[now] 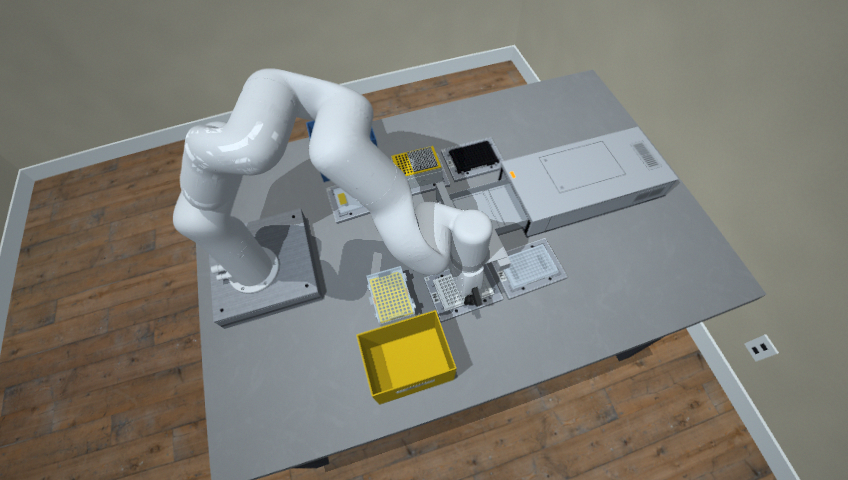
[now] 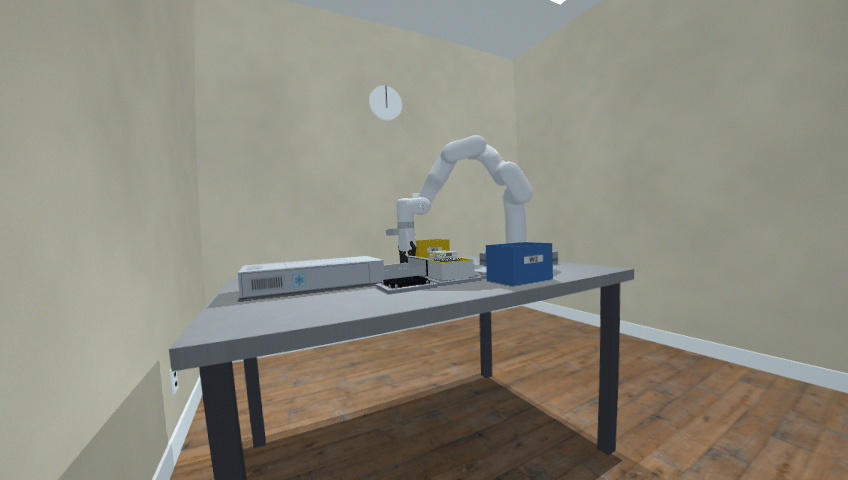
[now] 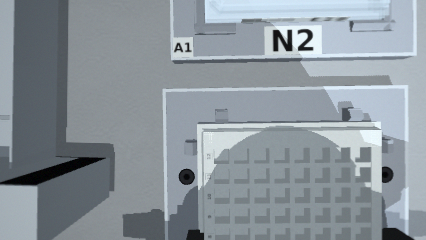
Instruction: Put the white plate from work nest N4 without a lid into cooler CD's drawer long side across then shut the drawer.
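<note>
The white plate (image 1: 447,292) (image 3: 290,185), without a lid, sits in its nest (image 1: 461,311) (image 3: 280,105); the nest's own label is out of sight. My gripper (image 1: 467,290) (image 2: 407,255) (image 3: 295,236) points down over it, its black fingers close against the plate's two long sides, shut on it. The tips are mostly cut off in the wrist view. The cooler (image 1: 595,178) (image 2: 321,276) has its drawer (image 1: 487,205) (image 3: 40,80) pulled out, and its orange lamp (image 1: 512,174) is lit. The arm hides part of the drawer.
A pale lidded plate (image 1: 531,266) (image 3: 295,10) sits in nest N2 beside the plate's nest. The drawer's front panel (image 3: 72,200) stands at the left in the wrist view. A yellow rack (image 1: 391,296), the yellow bin (image 1: 410,356), a black plate (image 1: 474,155) and the blue bin (image 2: 517,264) stand around.
</note>
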You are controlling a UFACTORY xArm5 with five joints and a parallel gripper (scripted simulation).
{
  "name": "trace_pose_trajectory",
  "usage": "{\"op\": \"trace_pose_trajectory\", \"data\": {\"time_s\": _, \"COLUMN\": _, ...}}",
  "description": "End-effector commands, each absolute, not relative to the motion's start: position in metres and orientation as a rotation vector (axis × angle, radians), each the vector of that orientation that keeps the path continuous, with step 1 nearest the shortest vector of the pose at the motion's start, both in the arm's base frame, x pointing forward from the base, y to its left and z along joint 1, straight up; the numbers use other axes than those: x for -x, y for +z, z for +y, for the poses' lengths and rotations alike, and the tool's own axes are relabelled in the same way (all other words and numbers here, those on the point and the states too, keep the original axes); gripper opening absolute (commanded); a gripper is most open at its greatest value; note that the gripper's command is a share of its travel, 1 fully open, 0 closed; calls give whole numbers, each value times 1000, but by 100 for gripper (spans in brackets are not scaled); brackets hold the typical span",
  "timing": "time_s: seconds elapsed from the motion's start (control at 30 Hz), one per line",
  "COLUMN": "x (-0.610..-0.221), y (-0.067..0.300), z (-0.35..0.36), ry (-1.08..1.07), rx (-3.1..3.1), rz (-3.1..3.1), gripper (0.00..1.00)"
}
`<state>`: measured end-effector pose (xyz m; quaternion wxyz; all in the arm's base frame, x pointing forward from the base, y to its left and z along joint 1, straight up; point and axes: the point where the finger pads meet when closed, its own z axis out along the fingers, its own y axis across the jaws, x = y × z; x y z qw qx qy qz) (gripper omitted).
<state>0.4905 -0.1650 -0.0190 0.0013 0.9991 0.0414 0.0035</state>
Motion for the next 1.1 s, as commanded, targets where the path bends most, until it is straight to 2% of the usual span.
{"op": "trace_pose_trajectory", "data": {"time_s": 0.0, "x": -492, "y": -18, "z": -165, "ry": 15, "rx": -3133, "rz": 130, "gripper": 0}}
{"op": "trace_pose_trajectory", "data": {"time_s": 1.07, "x": -492, "y": -15, "z": -165, "ry": 15, "rx": -3133, "rz": 130, "gripper": 0}}
